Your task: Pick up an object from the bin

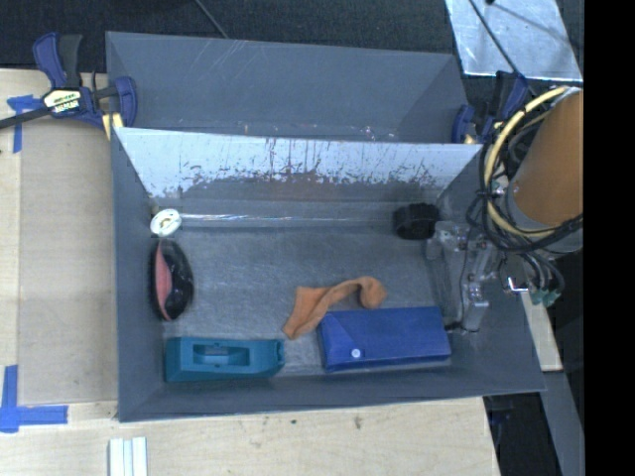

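The gripper (468, 308) hangs by the right wall of the grey bin (288, 87), just beside the right end of a flat blue box (385, 338) lying along the front edge. Whether the gripper is wide or narrow cannot be told. The box looks stiff, light and smooth, probably best taken across its short width. An orange cloth (327, 305) touches its back-left corner.

Matt grey metal bin (298, 77) holds soft orange cloth (332, 303), smooth blue box (385, 338).
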`<action>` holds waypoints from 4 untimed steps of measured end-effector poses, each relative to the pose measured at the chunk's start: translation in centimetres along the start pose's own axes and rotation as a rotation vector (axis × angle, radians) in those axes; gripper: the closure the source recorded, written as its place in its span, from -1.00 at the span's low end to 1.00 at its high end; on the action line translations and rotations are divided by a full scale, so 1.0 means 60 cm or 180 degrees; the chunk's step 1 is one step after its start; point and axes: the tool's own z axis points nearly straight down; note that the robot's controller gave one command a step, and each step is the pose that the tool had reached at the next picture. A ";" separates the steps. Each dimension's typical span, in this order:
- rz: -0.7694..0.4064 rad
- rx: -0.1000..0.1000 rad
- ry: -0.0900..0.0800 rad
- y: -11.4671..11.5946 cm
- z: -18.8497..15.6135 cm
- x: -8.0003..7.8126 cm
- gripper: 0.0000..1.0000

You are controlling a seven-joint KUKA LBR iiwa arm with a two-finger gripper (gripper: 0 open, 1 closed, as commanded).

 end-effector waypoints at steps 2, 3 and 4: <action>0.0034 0.0010 -0.0057 0.044 0.059 -0.026 -1.00; -0.0046 0.0002 -0.0027 0.101 0.147 -0.024 -1.00; 0.0042 -0.0001 -0.0018 0.117 0.162 -0.058 -1.00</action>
